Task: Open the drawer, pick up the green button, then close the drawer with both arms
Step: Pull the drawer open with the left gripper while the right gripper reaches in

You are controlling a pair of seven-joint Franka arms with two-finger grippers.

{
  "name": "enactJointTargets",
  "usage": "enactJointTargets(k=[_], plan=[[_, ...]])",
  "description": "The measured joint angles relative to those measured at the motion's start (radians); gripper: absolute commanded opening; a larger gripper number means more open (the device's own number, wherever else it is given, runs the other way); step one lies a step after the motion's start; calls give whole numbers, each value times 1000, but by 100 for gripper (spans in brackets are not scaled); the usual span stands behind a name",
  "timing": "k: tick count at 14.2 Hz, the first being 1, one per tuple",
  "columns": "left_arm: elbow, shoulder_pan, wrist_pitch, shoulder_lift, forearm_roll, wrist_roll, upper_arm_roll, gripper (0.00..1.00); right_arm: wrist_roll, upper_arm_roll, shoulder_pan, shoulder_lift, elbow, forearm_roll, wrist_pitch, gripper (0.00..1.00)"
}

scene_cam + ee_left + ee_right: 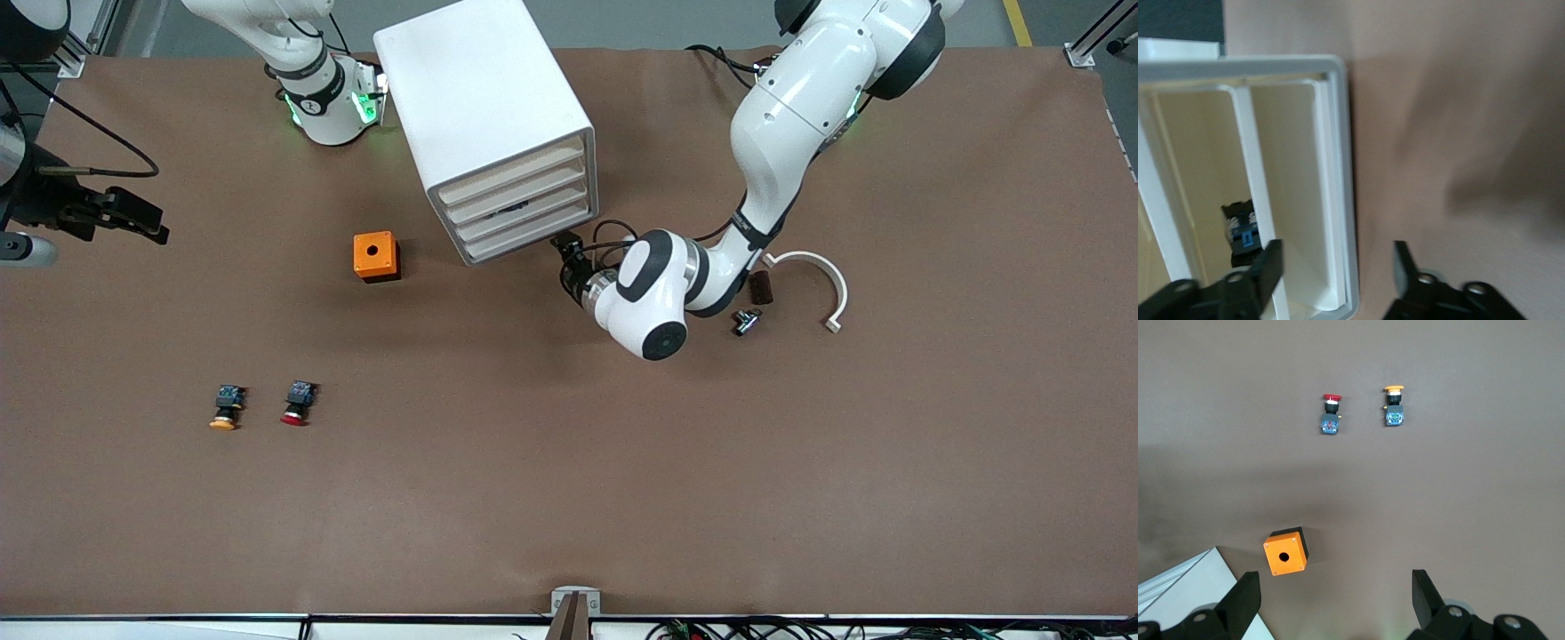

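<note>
The white cabinet (480, 98) stands near the robots' bases, its four cream slat drawers (524, 216) all flush. A black-and-blue button body (1241, 233) shows in a gap between slats; its cap is hidden. It shows as a dark spot in the front view (514, 208). My left gripper (567, 252) is open at the cabinet's front lower corner. In the left wrist view (1338, 252) one finger is before a slat and the other beside the cabinet's edge. My right gripper (1335, 580) is open and empty, high over the table at the left edge of the front view.
An orange box with a round hole (376, 256) sits beside the cabinet. Orange-capped (226, 407) and red-capped (297, 404) buttons lie nearer the front camera. A white curved piece (837, 276), a brown block (761, 287) and a small metal part (745, 321) lie by the left arm.
</note>
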Motion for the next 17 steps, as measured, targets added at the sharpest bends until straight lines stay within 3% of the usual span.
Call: enactJointTargets(k=[5,7,11,12,15,17], plan=[[0,-18,-74,10,-57,-13,0,57,0,-2,-7,62,5,0,2,100],[-1,-33,-92,12,-71,-14,0,47,0,-3,-25,122,18,-2,15,100],[-1,-72,-96,27,-99,-15,-1,45,62,-3,-35,162,50,-13,9,100],[-1,-79,-96,35,-101,-16,-1,40,126,2,-33,162,54,-9,3,100],[-1,-88,-96,52,-111,-16,0,0,364,13,18,162,56,32,-1,100],[2,-88,-107,55,-122,-16,-1,0,537,18,89,163,52,46,2,100]])
